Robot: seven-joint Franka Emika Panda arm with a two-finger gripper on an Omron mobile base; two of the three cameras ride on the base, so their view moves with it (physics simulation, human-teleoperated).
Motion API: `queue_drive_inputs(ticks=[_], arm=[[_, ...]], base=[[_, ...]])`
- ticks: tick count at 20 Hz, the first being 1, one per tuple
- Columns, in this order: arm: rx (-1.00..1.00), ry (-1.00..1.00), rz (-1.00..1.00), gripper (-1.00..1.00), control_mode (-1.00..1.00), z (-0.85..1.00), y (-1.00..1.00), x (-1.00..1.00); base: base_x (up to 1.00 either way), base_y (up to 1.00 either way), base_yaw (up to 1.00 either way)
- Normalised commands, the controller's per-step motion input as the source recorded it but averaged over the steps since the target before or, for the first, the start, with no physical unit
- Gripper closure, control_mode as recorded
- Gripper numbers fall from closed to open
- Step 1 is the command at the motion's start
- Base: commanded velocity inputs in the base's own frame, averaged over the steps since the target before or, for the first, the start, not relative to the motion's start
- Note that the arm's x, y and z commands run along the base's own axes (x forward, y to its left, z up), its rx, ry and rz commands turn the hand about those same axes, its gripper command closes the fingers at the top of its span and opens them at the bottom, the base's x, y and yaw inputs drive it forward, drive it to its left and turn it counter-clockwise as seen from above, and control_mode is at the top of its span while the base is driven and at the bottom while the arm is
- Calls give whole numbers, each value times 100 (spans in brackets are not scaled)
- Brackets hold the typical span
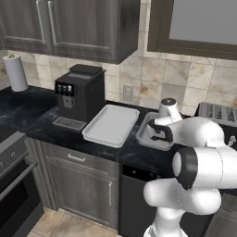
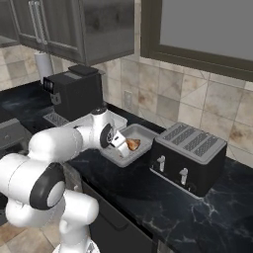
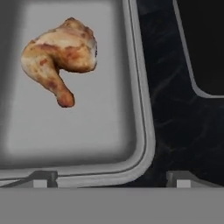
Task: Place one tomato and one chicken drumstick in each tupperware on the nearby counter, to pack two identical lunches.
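Observation:
One chicken drumstick (image 3: 59, 57), golden-brown, lies loose on the floor of the right tupperware (image 3: 140, 109); it also shows as the drumstick (image 2: 132, 144) in that tray (image 2: 143, 132). My gripper (image 3: 111, 178) hovers just above this tray's near rim, open, with nothing between its fingertips (image 3: 43, 177). From the sides, the gripper (image 2: 121, 147) sits over the tray (image 1: 142, 134). The second tupperware (image 1: 111, 125) lies empty to the left on the black counter (image 1: 28, 115). The tomato is out of view.
A black coffee machine (image 1: 78, 92) stands left of the trays, with a paper towel roll (image 1: 16, 73) further left. A black toaster (image 2: 188, 148) sits close on the right of the tray. An oven front (image 1: 11, 180) is at the lower left.

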Motion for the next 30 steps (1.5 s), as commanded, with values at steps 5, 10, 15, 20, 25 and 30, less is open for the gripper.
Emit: queue_drive_inputs(ticks=[5,10,15,20,25,30], arm=[[2,-1,3,-100,-100,58,19,-99],[6,-1,5,-100,-100,99,0,-76],[2,0,13,-100,-100,82,0,-93],[0,4,18,-100,-100,78,0,-73],[-2,0,16,-100,-100,74,11,-62],[-9,-15,5,-100,-100,33,32,-64]], base=[[0,0,0],[0,0,0],[0,0,0],[0,0,0],[0,0,0],[0,0,0]])
